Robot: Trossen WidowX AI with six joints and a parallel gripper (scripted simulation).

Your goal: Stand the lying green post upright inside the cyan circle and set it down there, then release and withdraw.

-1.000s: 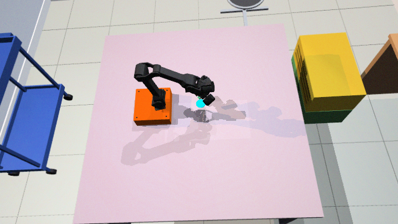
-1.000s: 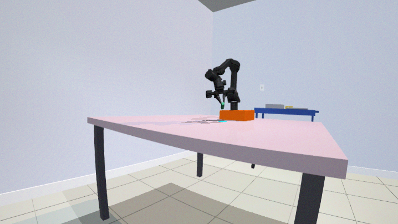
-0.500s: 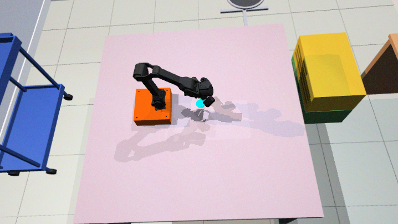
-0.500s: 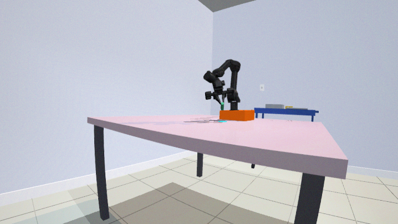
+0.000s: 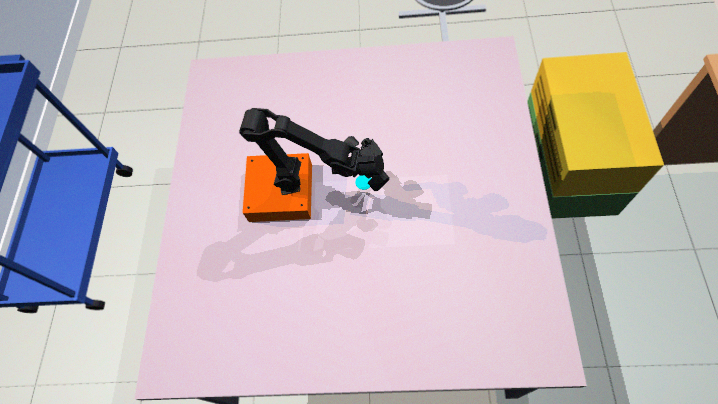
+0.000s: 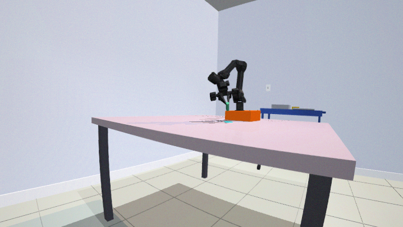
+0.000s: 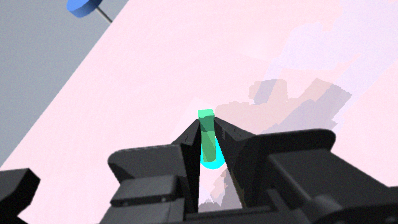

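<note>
The post (image 7: 206, 135) is pinched between the gripper (image 7: 207, 131) fingers, held roughly upright above the table (image 6: 253, 135). In the wrist view the circle (image 7: 213, 159) is seen directly behind the post's lower part.

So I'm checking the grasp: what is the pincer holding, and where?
The pincer is shut on the green post, gripping its upper part; the lower end hangs free.
</note>
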